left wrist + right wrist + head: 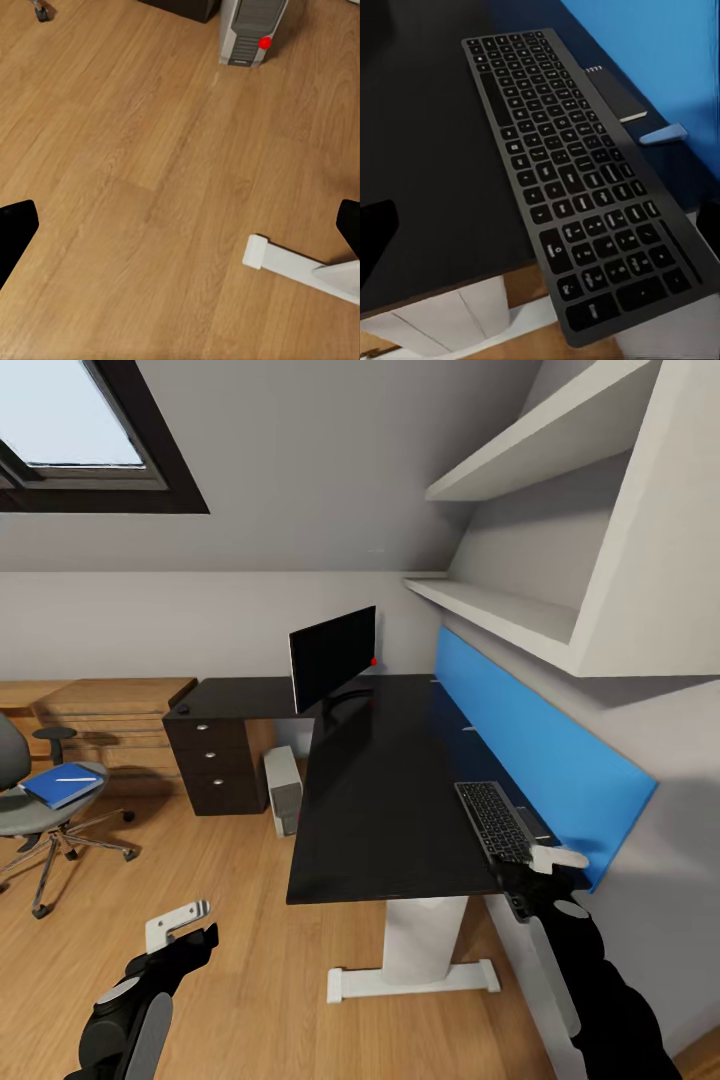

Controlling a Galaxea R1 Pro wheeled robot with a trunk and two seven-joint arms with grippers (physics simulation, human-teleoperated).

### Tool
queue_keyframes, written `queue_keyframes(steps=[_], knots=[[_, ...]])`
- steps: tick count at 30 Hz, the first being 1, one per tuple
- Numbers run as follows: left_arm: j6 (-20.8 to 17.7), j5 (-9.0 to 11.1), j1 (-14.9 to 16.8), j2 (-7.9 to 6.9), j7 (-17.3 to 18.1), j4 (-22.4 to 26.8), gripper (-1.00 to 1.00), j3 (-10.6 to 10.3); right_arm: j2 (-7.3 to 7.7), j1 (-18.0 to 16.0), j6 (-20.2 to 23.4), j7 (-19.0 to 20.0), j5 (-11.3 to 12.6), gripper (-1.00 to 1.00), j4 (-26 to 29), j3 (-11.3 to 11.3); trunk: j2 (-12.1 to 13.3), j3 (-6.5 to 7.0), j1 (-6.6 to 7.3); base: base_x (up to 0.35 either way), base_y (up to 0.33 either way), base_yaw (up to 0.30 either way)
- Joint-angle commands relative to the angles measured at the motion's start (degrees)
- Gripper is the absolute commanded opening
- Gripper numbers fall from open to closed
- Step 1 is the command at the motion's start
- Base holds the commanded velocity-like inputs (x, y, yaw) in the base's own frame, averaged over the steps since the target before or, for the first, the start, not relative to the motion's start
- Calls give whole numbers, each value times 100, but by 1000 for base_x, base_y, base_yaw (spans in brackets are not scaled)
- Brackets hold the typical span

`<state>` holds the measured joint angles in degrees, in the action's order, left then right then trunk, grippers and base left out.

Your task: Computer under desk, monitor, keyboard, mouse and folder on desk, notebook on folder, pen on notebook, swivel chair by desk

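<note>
We have the keyboard (497, 822) below our right gripper (540, 863), fingers open over its near end, at the tabletop's (390, 800) four-o'clock corner, far from the monitor (333, 655) at eleven. Our left gripper (178, 922) hangs open above the floor (150, 187), free for the folder (62, 784).

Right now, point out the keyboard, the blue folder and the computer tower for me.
keyboard (577, 180): right wrist view, middle of its keys.
folder (60, 785): head view, centre of its blue cover.
computer (251, 30): left wrist view, its grey front.
</note>
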<state>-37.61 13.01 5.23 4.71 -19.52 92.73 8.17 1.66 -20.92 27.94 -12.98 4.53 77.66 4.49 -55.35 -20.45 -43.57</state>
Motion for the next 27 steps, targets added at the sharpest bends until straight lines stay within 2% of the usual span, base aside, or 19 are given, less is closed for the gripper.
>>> queue_keyframes(steps=[1, 5, 8, 12, 17, 22, 27], knots=[[-17, 61, 4, 5, -43, 8, 100, 3, 6, -5, 22, -40, 119, 100, 6, 67, -5, -7, -1, 0, 0, 0], [-13, 61, 4, 19, -43, 8, 100, 0, 13, -5, 20, -34, 434, 100, 11, 350, -5, -7, -1, 0, 0, 0], [-11, 61, 4, 30, -45, 8, 100, -8, 24, -5, 19, -31, 668, 100, 23, 505, -126, -61, -67, 0, 0, 0], [-10, 61, 4, 36, -50, 8, 100, -20, 29, 1, 18, 14, 811, 100, 24, 708, -286, -133, -154, 0, 0, 0], [-10, 61, 4, 38, -51, 8, 100, -24, 13, 51, 18, 283, 1101, 100, 6, 1066, -487, -223, -264, 0, 0, 0], [-10, 61, 4, 39, -52, 8, 100, -25, 17, 145, 48, 681, 1699, 100, 1, 1498, -687, -312, -374, 0, 0, 0], [-10, 61, 4, 39, -61, 8, 100, -25, 18, 222, 65, 774, 1898, 100, 3, 1656, -888, -402, -484, 0, 0, 0]])
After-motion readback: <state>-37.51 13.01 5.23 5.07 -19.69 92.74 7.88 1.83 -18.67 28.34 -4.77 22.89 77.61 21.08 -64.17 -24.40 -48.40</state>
